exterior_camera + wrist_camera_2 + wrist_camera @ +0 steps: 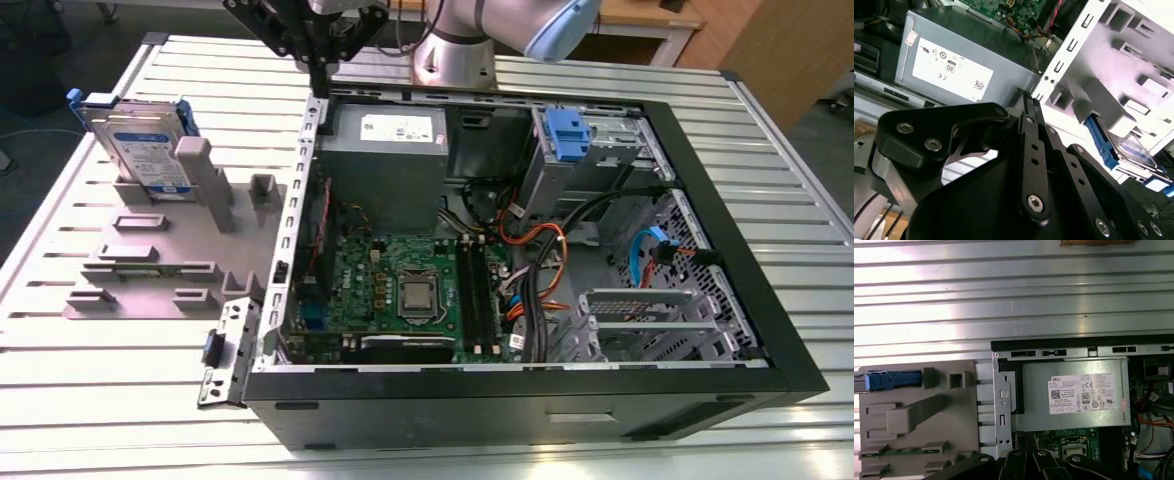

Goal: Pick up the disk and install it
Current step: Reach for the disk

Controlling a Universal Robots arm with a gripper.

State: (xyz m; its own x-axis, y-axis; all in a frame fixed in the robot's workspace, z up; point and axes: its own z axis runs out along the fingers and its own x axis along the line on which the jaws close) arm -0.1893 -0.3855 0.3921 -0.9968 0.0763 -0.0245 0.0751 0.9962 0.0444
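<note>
The disk (138, 148), a silver hard drive with a white-and-blue label and blue side rails, stands upright on edge in a grey holder (147, 262) at the exterior view's left, outside the computer case. In the first wrist view it appears edge-on as a blue strip (891, 380). In the second wrist view the disk (1134, 150) lies beyond the holder's blocks. My black gripper (320, 88) hangs over the case's back edge beside the power supply, well apart from the disk. Its fingers (1029, 107) are shut together with nothing between them.
The open computer case (747, 300) lies on a slatted aluminium table (120, 400). Inside are a grey power supply with a white sticker (387, 150), the motherboard (400, 285), cables, a blue latch piece (567, 135) and a metal drive cage (647, 320).
</note>
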